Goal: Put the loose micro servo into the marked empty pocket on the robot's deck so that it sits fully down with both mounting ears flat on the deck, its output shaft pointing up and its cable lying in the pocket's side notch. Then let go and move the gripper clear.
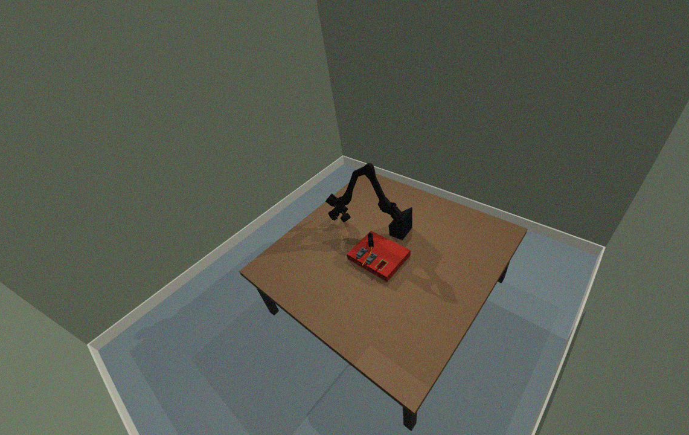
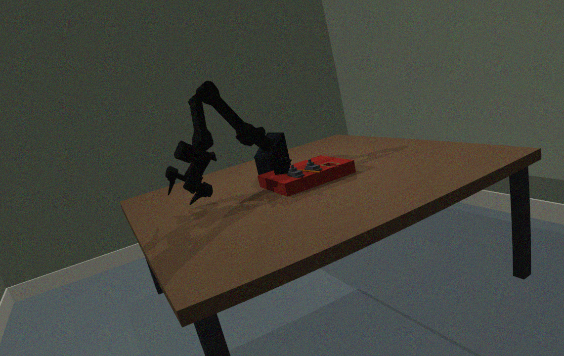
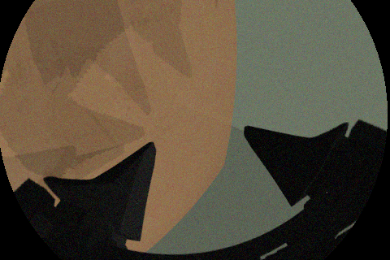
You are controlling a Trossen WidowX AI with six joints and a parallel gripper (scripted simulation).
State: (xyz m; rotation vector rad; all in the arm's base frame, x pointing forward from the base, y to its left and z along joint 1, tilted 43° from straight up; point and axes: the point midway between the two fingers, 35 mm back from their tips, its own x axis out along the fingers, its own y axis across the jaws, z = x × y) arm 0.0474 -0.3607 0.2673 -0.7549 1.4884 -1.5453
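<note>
The red deck [image 1: 396,251] [image 2: 315,179] lies on the table in front of the arm's base [image 1: 401,222] [image 2: 269,155]. Two grey servos [image 1: 361,252] [image 1: 372,258] [image 2: 294,172] [image 2: 311,166] sit in its pockets. An empty pocket [image 1: 383,264] [image 2: 328,164] lies beside them. A small dark upright piece [image 1: 369,238] stands at the deck's back corner; I cannot tell whether it is the loose servo. My gripper [image 1: 339,216] [image 2: 180,198] [image 3: 201,139] is open and empty. It hangs low over the table's left edge, well left of the deck.
The brown table [image 1: 346,330] [image 2: 319,216] [image 3: 179,81] stands on dark legs in a grey-green walled room. The wrist view shows the table's edge, with the wall beyond it on the right.
</note>
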